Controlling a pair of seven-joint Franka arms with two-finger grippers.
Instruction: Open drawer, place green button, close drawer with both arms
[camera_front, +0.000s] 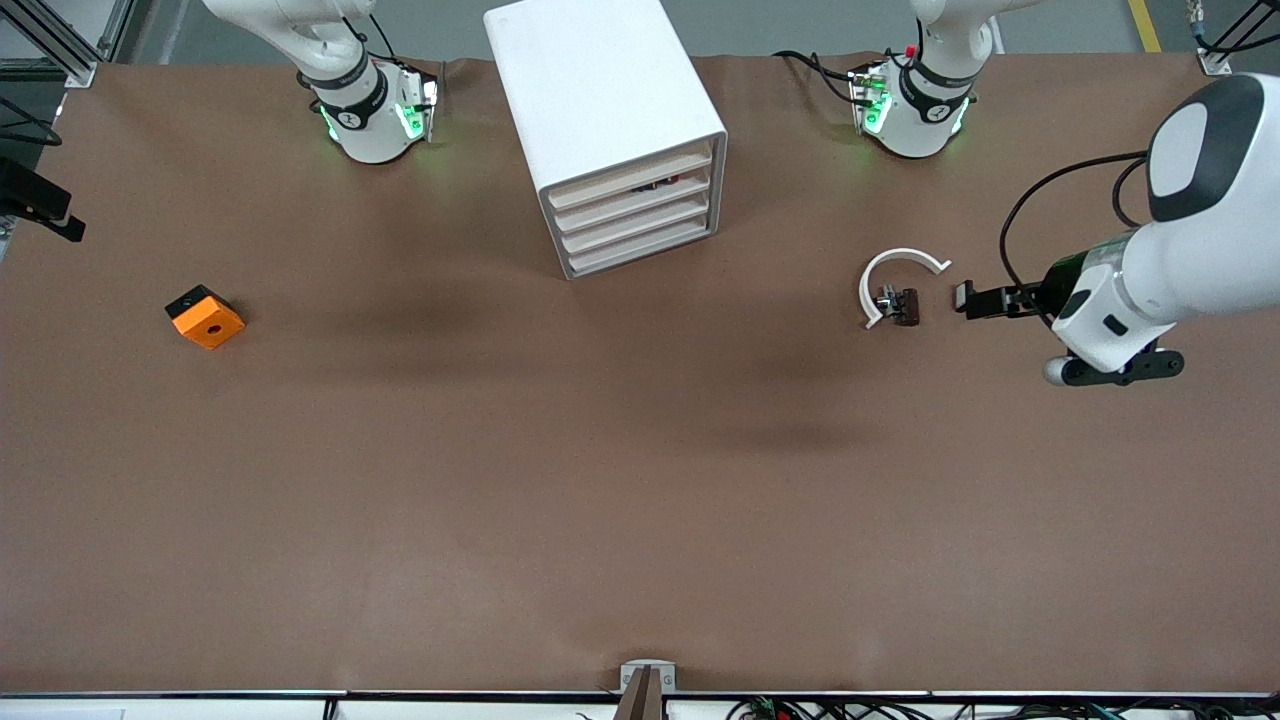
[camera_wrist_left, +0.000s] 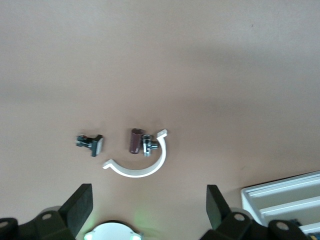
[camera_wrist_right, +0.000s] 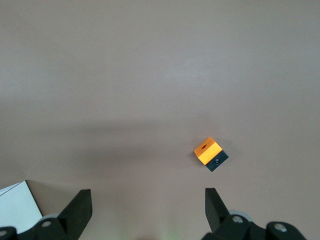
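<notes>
Cabinet (camera_front: 600, 100): counter (camera_front: 640, 480), 12 o'clock; four drawers (camera_front: 640, 215), all shut. A dark item (camera_front: 655, 184) shows near the top ones; whether it is the button, cannot tell.
Left pincer (camera_wrist_left: 150, 200): wide, empty, above the white strip (camera_front: 900, 262) and black parts (camera_front: 900, 305), 3 o'clock.
Right pincer (camera_wrist_right: 148, 202): wide, empty, above the counter near the orange cube (camera_front: 205, 317), 9 o'clock.
</notes>
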